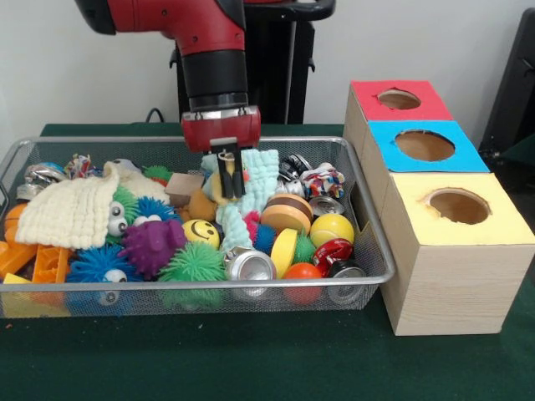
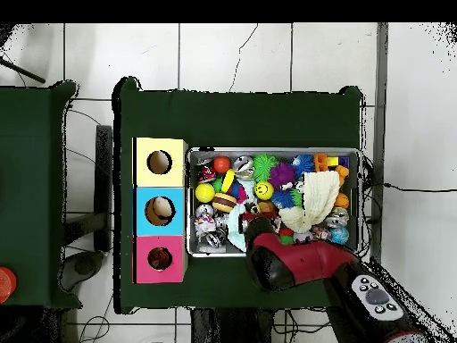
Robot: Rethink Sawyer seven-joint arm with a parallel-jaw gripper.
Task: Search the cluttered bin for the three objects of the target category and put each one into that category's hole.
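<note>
While we hovered over the silver wire-mesh bin (image 1: 368, 219) | gripper (image 1: 228, 180) clenched, apparently on yellow rubber duck (image 1: 224, 185) | red-topped round hole (image 1: 399, 99) at two o'clock, front view.

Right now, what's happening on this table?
A red Sawyer arm has its gripper down in the wire mesh bin, its fingers among the clutter by a pale blue knitted cloth. Whether it holds anything cannot be told. Beside the bin stand three wooden boxes; the red-topped hole is the farthest in the front view.
</note>
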